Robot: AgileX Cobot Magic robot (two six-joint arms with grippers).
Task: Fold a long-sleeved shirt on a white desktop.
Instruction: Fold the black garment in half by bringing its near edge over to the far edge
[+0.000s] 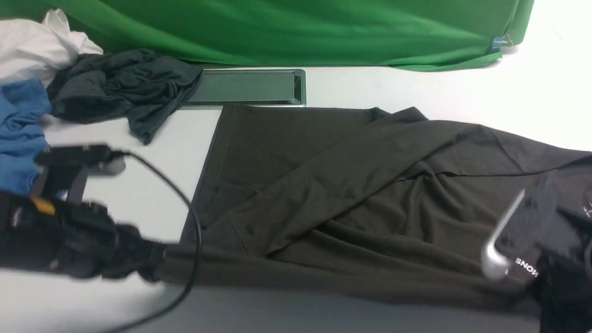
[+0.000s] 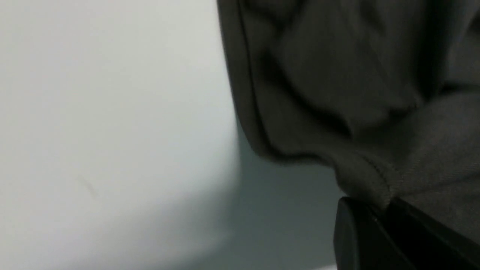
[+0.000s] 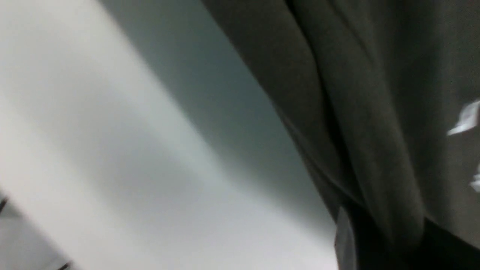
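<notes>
The long-sleeved shirt [image 1: 351, 194], very dark olive, lies spread across the white desktop [image 1: 370, 88], with one sleeve folded diagonally over its body. My left gripper [image 1: 157, 264] is shut on the shirt's near left hem corner. In the left wrist view the hem [image 2: 367, 180] is pinched in the left gripper [image 2: 386, 206]. My right gripper [image 1: 543, 282] is shut on the shirt's near right edge beside the white "SNOW" lettering [image 1: 526, 267]. A fold of cloth [image 3: 375, 157] runs down into the right gripper [image 3: 390, 243]. The near edge hangs lifted over its shadow.
A grey metal-framed hatch [image 1: 249, 87] sits just behind the shirt. At the far left are a dark teal-grey garment [image 1: 120, 85], a blue garment [image 1: 21, 129] and a white cloth [image 1: 37, 46]. A green backdrop [image 1: 296, 27] closes the back. A black cable [image 1: 185, 208] loops from my left arm.
</notes>
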